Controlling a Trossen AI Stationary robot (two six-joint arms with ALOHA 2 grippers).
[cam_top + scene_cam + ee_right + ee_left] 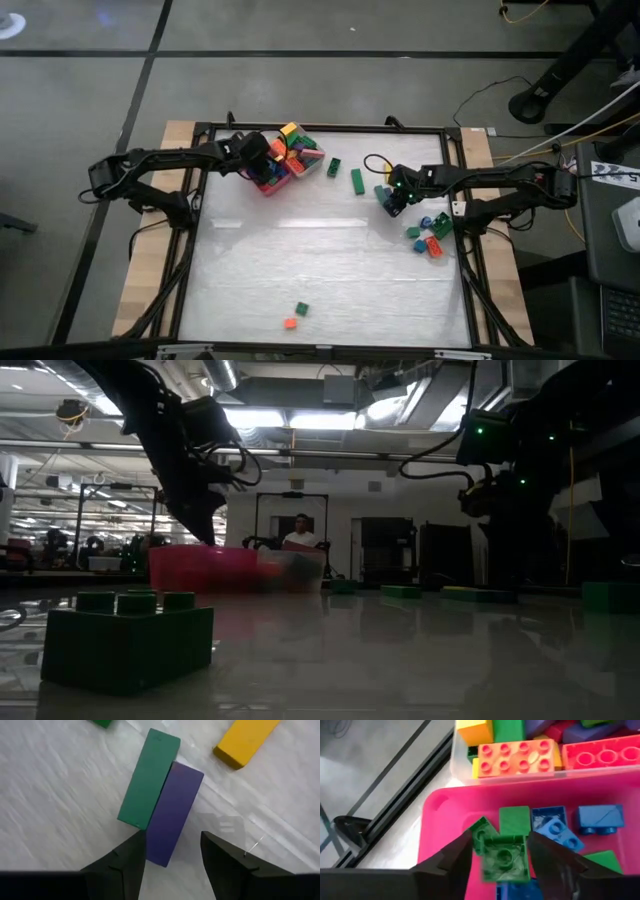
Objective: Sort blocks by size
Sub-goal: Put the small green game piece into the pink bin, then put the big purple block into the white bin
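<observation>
Pink tray [440, 815] w/ green [505, 857] & blue blocks [600, 818]; clear tray's orange block [520, 759]; purple bar [174, 812] beside teal bar [149, 779].

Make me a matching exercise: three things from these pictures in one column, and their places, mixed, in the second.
Things:
1. left claw
2. right claw
3. orange eight-stud block

Places:
A. in the clear tray
B. over the purple bar
C. over the pink tray

Pairs: 1-C, 2-B, 3-A

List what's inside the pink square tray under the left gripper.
In the pink square tray: small green bricks and blue bricks. The left gripper is open above a green one; anything beneath its fingers is hidden.
</observation>
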